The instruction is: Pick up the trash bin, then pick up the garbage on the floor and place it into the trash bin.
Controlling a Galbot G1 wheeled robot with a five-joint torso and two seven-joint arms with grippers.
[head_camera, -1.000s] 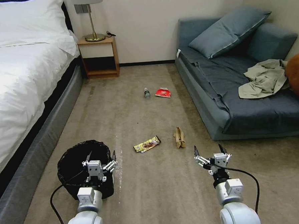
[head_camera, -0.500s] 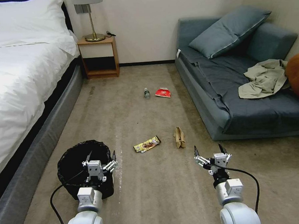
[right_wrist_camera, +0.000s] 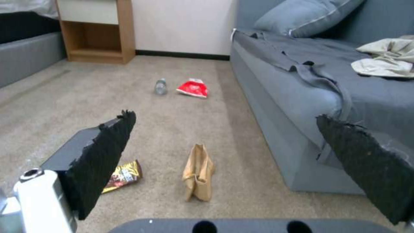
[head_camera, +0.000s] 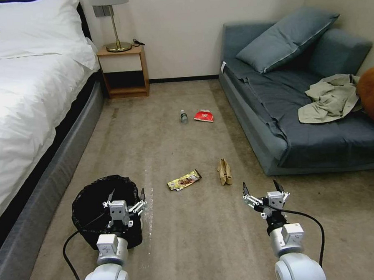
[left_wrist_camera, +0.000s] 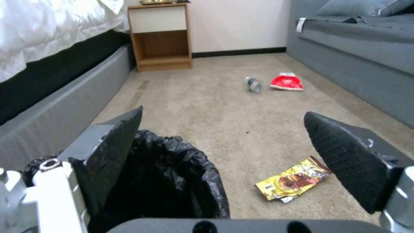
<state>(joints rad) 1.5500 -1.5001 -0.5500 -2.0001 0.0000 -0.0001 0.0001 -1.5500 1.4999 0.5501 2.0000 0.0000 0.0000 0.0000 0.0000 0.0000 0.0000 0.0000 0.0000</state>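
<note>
You have the trash bin (head_camera: 105, 209), black-bagged and upright, on the carpet; a snack wrapper (head_camera: 184, 180) and tan paper bag (head_camera: 224, 172) lie nearby, the small bottle (head_camera: 183, 116) and red packet (head_camera: 204, 116) farther off

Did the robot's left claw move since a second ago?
No. The left gripper sits open at the same spot over the bin, same gap to the wrapper on the carpet.

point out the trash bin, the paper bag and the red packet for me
trash bin (head_camera: 86, 203): head view, on the black bag lining its near left rim.
paper bag (right_wrist_camera: 198, 173): right wrist view, on the middle of its tan side.
red packet (left_wrist_camera: 286, 82): left wrist view, on the middle of its red face.
</note>
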